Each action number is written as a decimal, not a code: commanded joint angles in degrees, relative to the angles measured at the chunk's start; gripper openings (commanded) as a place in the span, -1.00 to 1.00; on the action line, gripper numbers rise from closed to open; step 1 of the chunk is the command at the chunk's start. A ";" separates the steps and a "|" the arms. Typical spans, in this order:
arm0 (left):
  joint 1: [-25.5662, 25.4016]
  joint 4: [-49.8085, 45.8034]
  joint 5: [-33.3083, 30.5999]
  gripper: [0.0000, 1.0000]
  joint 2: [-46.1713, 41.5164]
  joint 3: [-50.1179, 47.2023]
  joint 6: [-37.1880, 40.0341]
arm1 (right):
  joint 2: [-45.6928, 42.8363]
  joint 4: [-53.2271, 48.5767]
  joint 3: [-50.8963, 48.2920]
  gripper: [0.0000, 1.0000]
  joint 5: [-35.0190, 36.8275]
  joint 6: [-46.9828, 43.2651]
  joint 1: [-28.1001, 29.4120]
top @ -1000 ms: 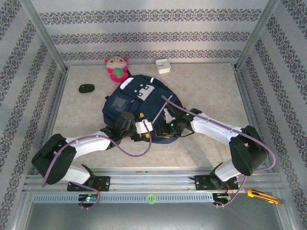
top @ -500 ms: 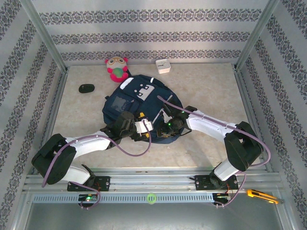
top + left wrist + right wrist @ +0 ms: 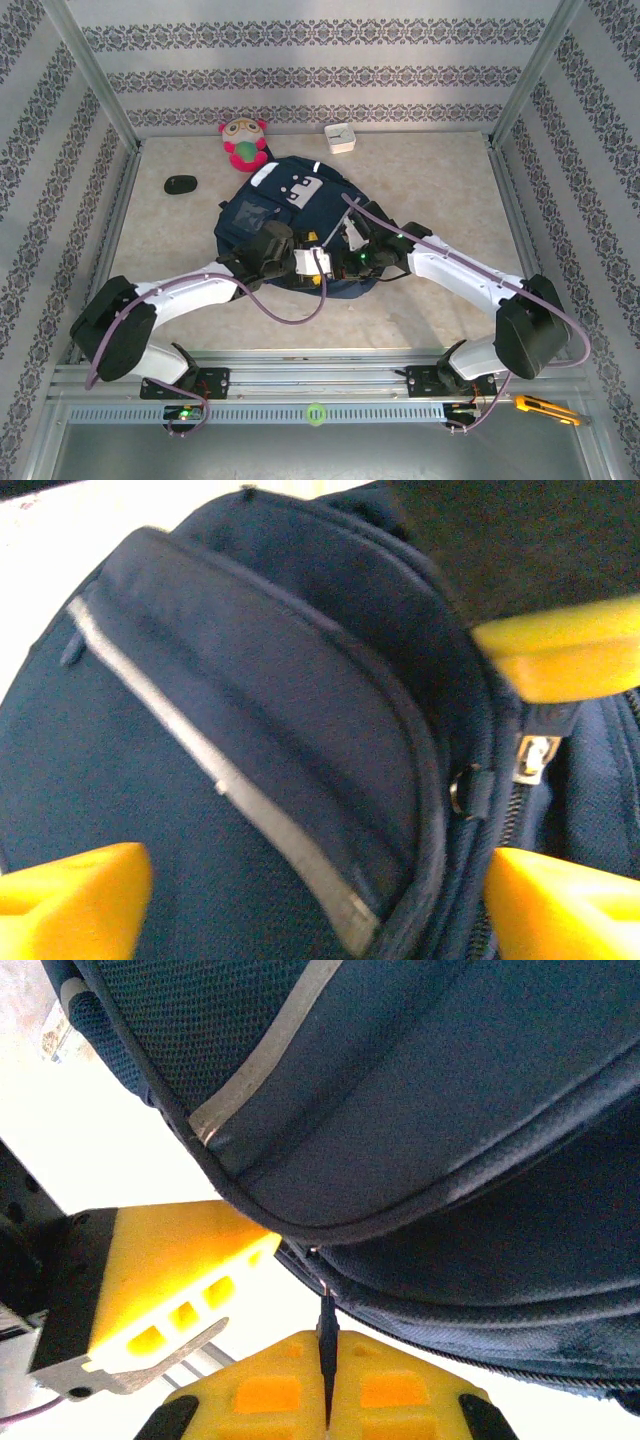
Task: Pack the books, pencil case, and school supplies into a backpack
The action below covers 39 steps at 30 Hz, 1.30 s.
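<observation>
From above: a navy-blue backpack lies flat in the middle of a pale tabletop, its white-grey patch toward the far wall. Both arms reach in over its near edge. The left tool and the right tool meet there, almost touching each other. Beyond the backpack sit a pink and green plush toy, just beside its top, and a small white box. A black oval object rests well apart to the left.

From the left wrist: the left tool is spread wide and released, one yellow finger at each lower corner. Between them bulges the backpack's front pocket, crossed by a grey stripe; whether the fingers touch the fabric cannot be told. A metal zipper slider sits just above the right-hand finger. Another yellow finger, not this tool's own, pokes in at the upper right.

From the right wrist: the right tool is clenched, its two yellow pads pressed together on a thin dark zipper pull that hangs from the backpack's seam. The blue fabric looms overhead. A yellow finger block of the other tool sits just to the left.
</observation>
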 commanded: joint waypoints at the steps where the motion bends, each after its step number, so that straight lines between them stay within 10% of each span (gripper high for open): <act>1: -0.91 -0.26 0.53 0.30 2.07 1.42 1.31 | -2.62 2.81 -1.02 -1.00 -3.81 -1.34 -0.80; 8: -0.08 -5.70 2.81 -1.00 -0.08 0.68 -0.10 | -8.78 2.42 -5.30 -1.00 -0.18 -4.08 -6.43; 22: 6.56 -20.90 8.95 -1.00 -15.03 -3.49 -3.64 | -11.31 14.16 -11.73 -1.00 -4.07 -11.93 -15.73; 29: 1.90 -22.30 7.84 0.54 -17.23 3.79 -22.69 | -14.11 19.68 -15.84 -1.00 -5.97 -13.19 -12.02; 39: -13.01 -6.14 -15.24 0.73 -2.36 7.64 -35.37 | -14.50 22.45 -17.37 -1.00 -6.65 -11.75 -12.09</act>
